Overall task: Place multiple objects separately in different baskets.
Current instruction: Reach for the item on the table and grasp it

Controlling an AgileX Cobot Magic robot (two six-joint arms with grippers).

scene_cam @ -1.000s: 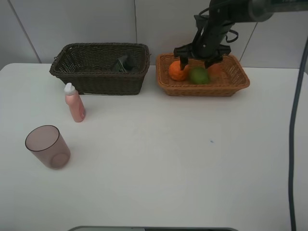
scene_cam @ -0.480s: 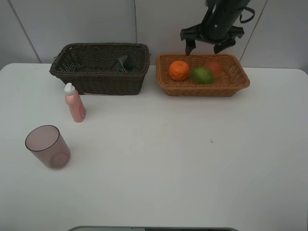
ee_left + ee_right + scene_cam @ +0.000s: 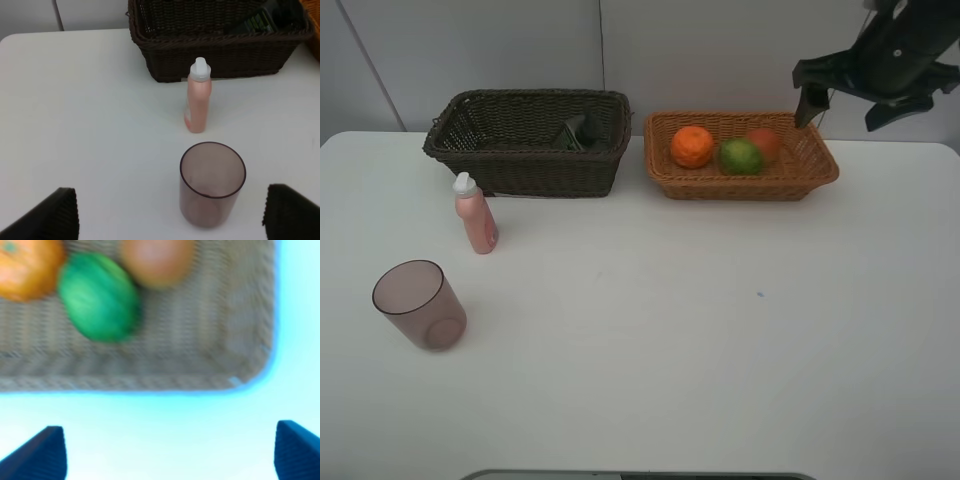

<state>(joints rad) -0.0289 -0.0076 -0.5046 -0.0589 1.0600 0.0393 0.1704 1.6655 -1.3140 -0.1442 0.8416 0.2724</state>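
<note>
Hovering above the back right corner of the table (image 3: 670,350), the right pincer (image 3: 840,112) stands wide and empty, just beyond the right end of the light tan basket (image 3: 750,188). That basket holds the orange (image 3: 692,146), the green fruit (image 3: 741,156) and the peach-like fruit (image 3: 765,143) in a row. The dark brown basket (image 3: 530,170) beside it holds the dark grey bottle (image 3: 575,130), leaning. The pink bottle (image 3: 475,215) stands upright just in front of it, with the mauve cup (image 3: 420,305) upright nearer the front edge. The left pincer (image 3: 170,222) is wide too, holding nothing, its fingers either side of the cup in the wrist view.
</note>
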